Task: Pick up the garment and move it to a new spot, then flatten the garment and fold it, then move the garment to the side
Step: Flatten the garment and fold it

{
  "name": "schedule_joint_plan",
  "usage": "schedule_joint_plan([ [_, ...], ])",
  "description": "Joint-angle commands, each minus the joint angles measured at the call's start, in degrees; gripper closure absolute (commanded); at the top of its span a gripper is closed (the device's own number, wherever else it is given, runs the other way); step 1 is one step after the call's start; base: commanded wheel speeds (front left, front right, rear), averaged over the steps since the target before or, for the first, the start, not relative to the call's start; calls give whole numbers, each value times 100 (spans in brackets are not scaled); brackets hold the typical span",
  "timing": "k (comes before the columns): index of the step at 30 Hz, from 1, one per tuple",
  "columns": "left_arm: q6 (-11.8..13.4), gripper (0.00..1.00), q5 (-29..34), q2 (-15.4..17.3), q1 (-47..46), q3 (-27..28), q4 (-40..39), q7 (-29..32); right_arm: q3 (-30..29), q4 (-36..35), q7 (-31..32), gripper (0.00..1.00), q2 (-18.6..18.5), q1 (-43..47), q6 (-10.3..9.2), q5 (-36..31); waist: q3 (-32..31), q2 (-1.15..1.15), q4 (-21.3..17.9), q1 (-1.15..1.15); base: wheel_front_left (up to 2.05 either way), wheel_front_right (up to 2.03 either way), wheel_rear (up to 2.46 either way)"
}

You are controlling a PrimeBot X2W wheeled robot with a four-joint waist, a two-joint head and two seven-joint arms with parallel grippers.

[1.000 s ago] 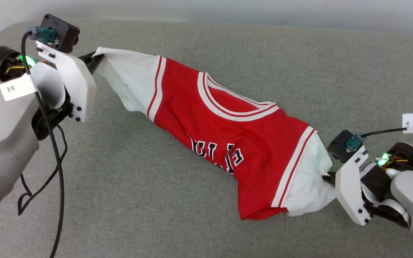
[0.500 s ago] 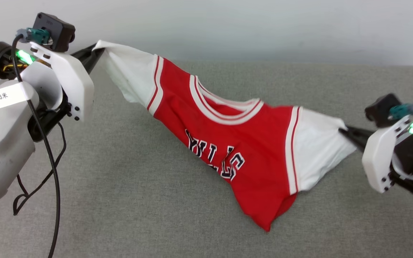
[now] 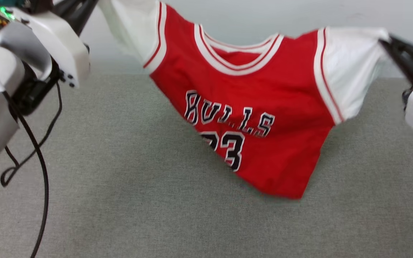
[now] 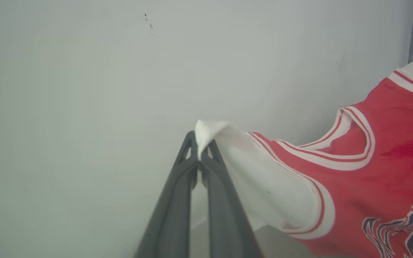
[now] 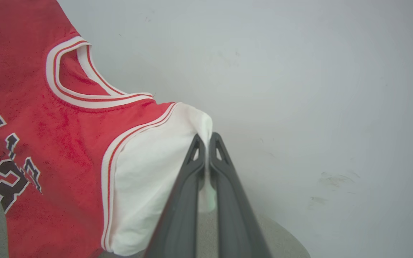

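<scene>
In the head view the left gripper [image 3: 86, 6] sits at 11 o'clock, its dark fingers pressed together on the tip of one white sleeve. A black cable [image 3: 41, 168] trails down from that arm toward 8 o'clock. The shirt [image 3: 264, 96] hangs stretched between the two grippers, from 11 to 2 o'clock. Its chest faces the camera and "BULLS" and "23" can be read despite some blur. The collar is at 12 o'clock against the pale wall [image 3: 299, 16]. The low corner of the hem droops toward 5 o'clock, close over the grey cloth surface [image 3: 120, 200]; I cannot tell whether it touches. At 2 o'clock the right gripper [image 3: 385, 40] pinches the end of the other sleeve.

In the left wrist view the left gripper [image 4: 201, 143] is at centre, its fingers [image 4: 174, 208] closed on a white fold, and the shirt [image 4: 371, 172] runs off to 4 o'clock.

In the right wrist view the shirt [image 5: 48, 125] lies at 9 o'clock. At centre the right gripper [image 5: 206, 138] has its fingers [image 5: 185, 204] shut on the sleeve edge.
</scene>
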Motion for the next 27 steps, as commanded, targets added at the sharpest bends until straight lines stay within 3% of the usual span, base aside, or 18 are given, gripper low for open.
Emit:
schedule_joint_plan([
  [1, 45, 100, 43, 43, -137, 60, -91, -12, -136, -90, 20, 100, 64, -121, -10, -68, 15, 0, 1, 0, 0, 0, 0],
  [9, 240, 100, 182, 60, -835, 390, -564, -80, -985, -615, 179, 100, 452, -753, -10, -589, 327, 0, -8, 0, 0, 0, 0],
  [14, 275, 100, 250, -46, -1331, 580, -559, -102, -1207, -647, 275, 100, 675, -1411, -10, -893, 695, 0, -44, 0, 0, 0, 0],
  [27, -14, 100, 533, -568, -3033, 975, 670, -417, -994, 665, 139, 100, 1189, -4045, -10, -1702, 2230, 0, -161, 0, 0, 0, 0],
])
